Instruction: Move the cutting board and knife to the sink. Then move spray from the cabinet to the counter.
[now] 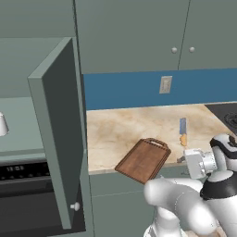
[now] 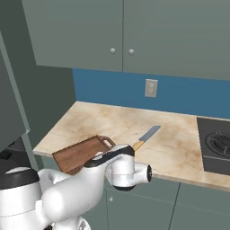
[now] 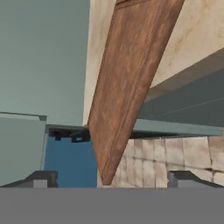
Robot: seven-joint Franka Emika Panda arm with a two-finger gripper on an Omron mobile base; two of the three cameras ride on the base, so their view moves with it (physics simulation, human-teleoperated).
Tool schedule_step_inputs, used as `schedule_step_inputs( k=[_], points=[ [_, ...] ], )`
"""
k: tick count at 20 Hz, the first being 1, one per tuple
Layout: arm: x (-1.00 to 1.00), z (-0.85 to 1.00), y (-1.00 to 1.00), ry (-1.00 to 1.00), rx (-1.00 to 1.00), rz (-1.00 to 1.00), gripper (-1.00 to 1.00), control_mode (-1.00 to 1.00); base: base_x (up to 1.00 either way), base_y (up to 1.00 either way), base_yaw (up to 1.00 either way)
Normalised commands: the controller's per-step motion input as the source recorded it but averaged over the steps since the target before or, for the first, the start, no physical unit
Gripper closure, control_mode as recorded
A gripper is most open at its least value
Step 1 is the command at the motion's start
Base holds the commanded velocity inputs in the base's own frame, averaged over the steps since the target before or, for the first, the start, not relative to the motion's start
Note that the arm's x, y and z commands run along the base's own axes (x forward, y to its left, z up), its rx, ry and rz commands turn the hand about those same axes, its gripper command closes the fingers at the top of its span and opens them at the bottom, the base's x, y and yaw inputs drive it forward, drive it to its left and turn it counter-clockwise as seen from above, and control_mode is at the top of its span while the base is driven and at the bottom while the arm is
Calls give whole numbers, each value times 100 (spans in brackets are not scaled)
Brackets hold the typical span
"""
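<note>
The dark brown cutting board (image 1: 143, 159) lies slanted on the counter (image 1: 115, 129), one corner hanging over the front edge and its loop handle toward the wall. Right of it lies the knife (image 1: 183, 132), blade pointing to the wall; it also shows beside the cutting board (image 2: 81, 152) as the knife (image 2: 146, 137). My gripper (image 3: 113, 179) is open, low in front of the counter edge. In the hand view the cutting board's (image 3: 127, 87) overhanging corner lies between my fingertips (image 3: 43, 178), untouched. A small pale object, probably the spray (image 1: 2, 124), stands on the cabinet shelf. The sink is out of view.
The cabinet's door (image 1: 60, 134) stands open toward me, left of the board, above the black oven (image 1: 23, 178). A black stovetop (image 2: 215, 143) bounds the counter on the right. Wall cabinets (image 2: 121, 31) with round knobs hang overhead. My arm (image 2: 90, 179) crosses in front of the counter.
</note>
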Motion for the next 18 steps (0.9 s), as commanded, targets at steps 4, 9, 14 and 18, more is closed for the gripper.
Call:
schedule_step_inputs(
  k=[4, 9, 14, 18],
  points=[
    [11, -12, 0, 0, 17, 0, -100, -100, 0, 0, 0],
    [26, -7, 0, 1, 11, 0, -100, -100, 0, 0, 0],
    [39, -2, 0, 4, 2, 0, -100, -100, 0, 0, 0],
    [25, -19, 0, 8, 3, 0, -100, -100, 0, 0, 0]
  ],
)
